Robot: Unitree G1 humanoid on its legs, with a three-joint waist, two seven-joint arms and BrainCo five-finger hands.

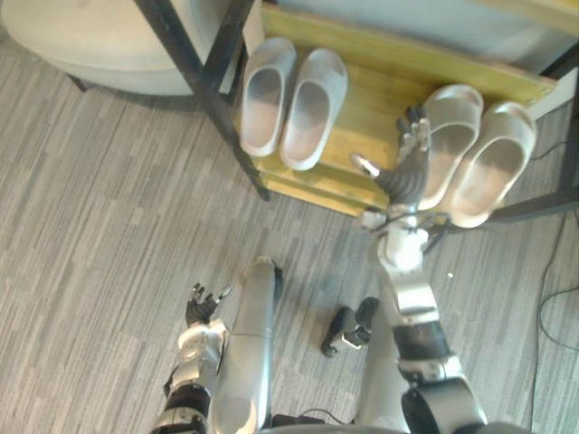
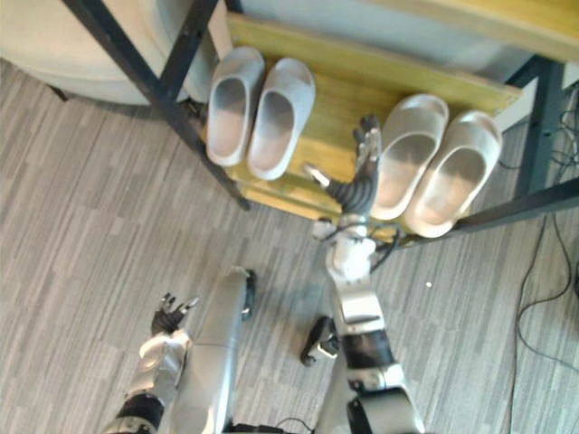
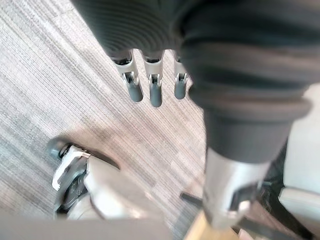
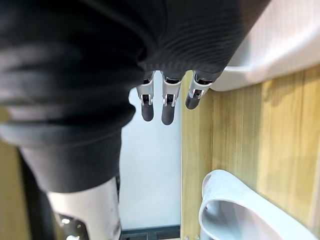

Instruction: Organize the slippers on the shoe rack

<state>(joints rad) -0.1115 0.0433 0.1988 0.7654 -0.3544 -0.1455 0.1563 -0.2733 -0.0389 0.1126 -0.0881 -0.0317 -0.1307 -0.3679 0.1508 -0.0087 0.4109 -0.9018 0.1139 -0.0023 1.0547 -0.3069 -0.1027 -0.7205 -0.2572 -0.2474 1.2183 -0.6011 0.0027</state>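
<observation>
Two pairs of pale slippers lie on the wooden shelf [image 1: 380,72] of the shoe rack. The grey pair [image 1: 291,98] rests at the left, toes towards the back. The cream pair [image 1: 475,149] sits at the right, heels over the front edge. My right hand [image 1: 409,163] hovers over the shelf just left of the cream pair, fingers straight and thumb spread, holding nothing; its fingers [image 4: 165,102] show above the wood with slipper rims beside them. My left hand [image 1: 201,307] hangs low over the carpet, fingers [image 3: 152,90] relaxed and empty.
Black metal rack posts [image 1: 204,81] slant down the rack's left side, and a black bar [image 1: 543,206] crosses below the cream pair. A round pale seat [image 1: 99,41] stands at the upper left. Grey striped carpet [image 1: 90,235] covers the floor.
</observation>
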